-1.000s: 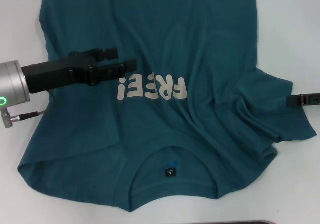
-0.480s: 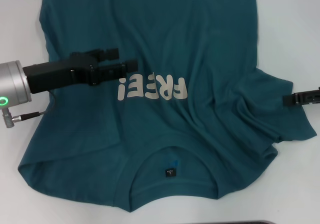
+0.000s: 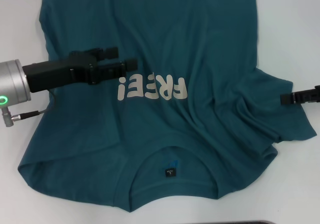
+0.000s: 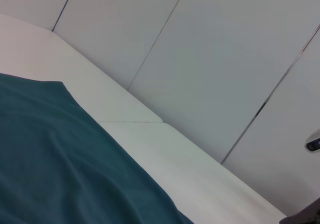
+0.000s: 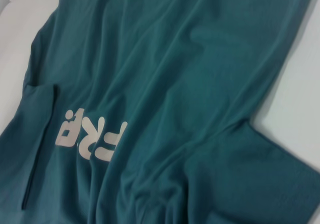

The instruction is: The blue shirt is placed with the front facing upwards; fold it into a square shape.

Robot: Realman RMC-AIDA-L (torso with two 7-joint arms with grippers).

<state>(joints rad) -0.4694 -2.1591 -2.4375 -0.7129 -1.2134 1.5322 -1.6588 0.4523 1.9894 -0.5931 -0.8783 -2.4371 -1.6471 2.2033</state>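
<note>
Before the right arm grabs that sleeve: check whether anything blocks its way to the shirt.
Nothing visible does. The right gripper sits right at the sleeve of the blue shirt, with only cloth beneath it. The left gripper hovers over the shirt's other side, beside the lettering, well apart.

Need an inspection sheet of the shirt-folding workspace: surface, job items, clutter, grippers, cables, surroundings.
Surface: white table, bare part shows beside the shirt.
Job's things: blue shirt lies unfolded, front up, FREE! lettering showing, neck label nearest the robot; wrinkled near its right sleeve.
Clutter: nothing seen.
Grippers: left gripper over the chest beside the lettering, open; right gripper at the right sleeve edge, only its tip in view.
Cables: a thin cable at the left wrist.
Surroundings: pale wall panels behind the table.
</note>
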